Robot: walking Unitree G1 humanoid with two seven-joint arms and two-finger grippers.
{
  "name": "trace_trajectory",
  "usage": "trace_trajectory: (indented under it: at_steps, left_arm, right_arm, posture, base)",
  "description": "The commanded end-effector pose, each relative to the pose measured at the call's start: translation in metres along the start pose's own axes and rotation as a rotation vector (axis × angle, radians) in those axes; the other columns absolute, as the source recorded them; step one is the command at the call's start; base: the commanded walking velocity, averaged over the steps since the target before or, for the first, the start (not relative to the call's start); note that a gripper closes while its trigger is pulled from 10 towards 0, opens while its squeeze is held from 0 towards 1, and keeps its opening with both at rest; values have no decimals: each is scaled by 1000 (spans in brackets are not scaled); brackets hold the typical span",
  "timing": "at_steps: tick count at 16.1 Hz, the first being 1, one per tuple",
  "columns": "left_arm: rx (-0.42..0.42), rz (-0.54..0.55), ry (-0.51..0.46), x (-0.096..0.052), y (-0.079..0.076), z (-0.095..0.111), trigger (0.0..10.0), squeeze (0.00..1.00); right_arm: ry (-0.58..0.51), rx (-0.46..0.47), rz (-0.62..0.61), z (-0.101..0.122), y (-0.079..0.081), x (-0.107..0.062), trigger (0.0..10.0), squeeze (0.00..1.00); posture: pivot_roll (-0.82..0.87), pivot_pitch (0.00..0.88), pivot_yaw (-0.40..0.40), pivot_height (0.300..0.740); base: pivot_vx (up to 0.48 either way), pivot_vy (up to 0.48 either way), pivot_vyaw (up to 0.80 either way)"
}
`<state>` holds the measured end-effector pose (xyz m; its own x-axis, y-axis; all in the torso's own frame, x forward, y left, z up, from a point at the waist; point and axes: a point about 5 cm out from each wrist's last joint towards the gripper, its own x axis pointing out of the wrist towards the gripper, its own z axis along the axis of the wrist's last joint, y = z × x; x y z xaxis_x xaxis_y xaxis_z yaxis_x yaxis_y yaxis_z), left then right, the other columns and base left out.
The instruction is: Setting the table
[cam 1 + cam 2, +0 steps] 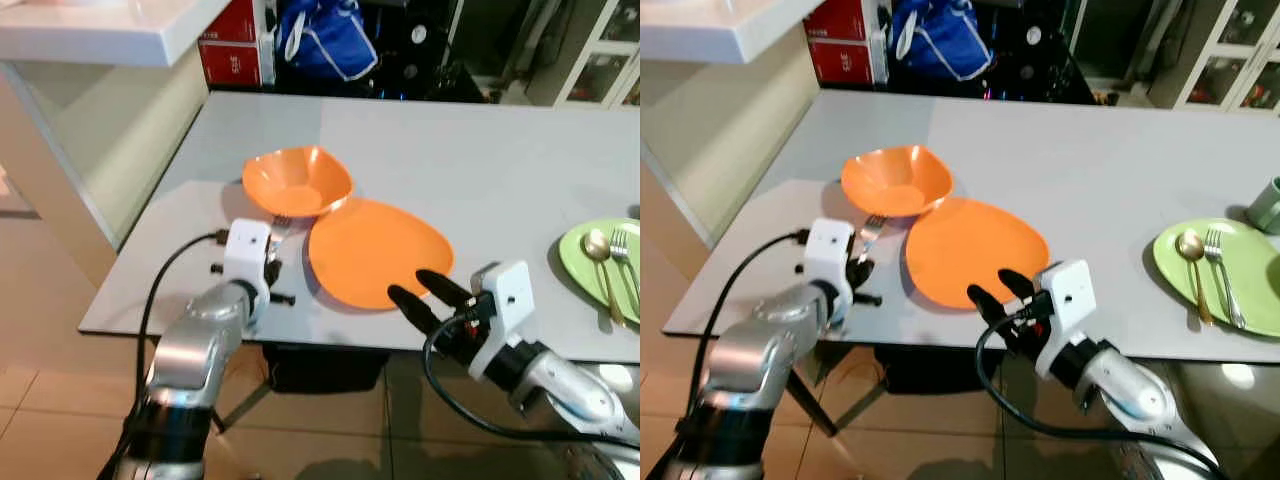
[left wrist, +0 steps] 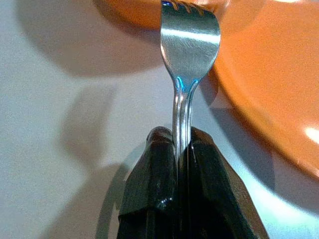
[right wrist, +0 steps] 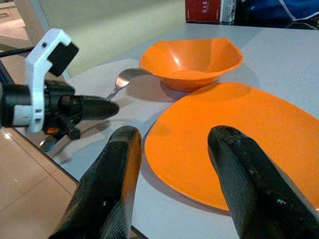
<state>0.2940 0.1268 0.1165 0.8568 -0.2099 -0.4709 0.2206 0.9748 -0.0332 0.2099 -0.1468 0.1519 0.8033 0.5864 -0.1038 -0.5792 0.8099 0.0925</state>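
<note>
An orange plate lies near the grey table's front edge, with an orange bowl touching its far left side. My left gripper is shut on a silver fork, held just left of the plate with its tines by the bowl's near rim; the fork is partly hidden by the wrist camera. My right gripper stands open at the plate's near right edge, its fingers empty and pointing at the plate.
At the right edge, a green plate carries a gold spoon and a fork. A white counter stands at the back left, with red boxes and a blue bag beyond the table.
</note>
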Motion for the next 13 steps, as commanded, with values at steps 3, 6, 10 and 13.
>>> trace_trajectory:
  at_steps: [3, 6, 10, 13]
  left_arm:
    - [-14, 6, 37, 0, -1, -5, 0, 0]
    - [-5, -18, 38, 14, -2, -1, 0, 0]
    - [7, -39, 64, 33, -2, -3, 0, 0]
    - [28, -47, 58, 47, -2, -1, 0, 0]
  right_arm:
    - [9, -15, 29, 1, 2, 2, 10000, 0]
    - [11, -24, 36, 0, 3, 3, 10000, 0]
    - [11, -28, 33, 1, 3, 3, 10000, 0]
    - [15, -31, 30, 0, 3, 2, 10000, 0]
  posture:
    - [-84, 0, 15, 740]
    - [-92, 0, 19, 740]
    - [-105, 0, 22, 740]
    - [-112, 0, 25, 740]
  base:
    - [0, 0, 0]
    - [0, 0, 0]
    - [0, 0, 0]
    - [0, 0, 0]
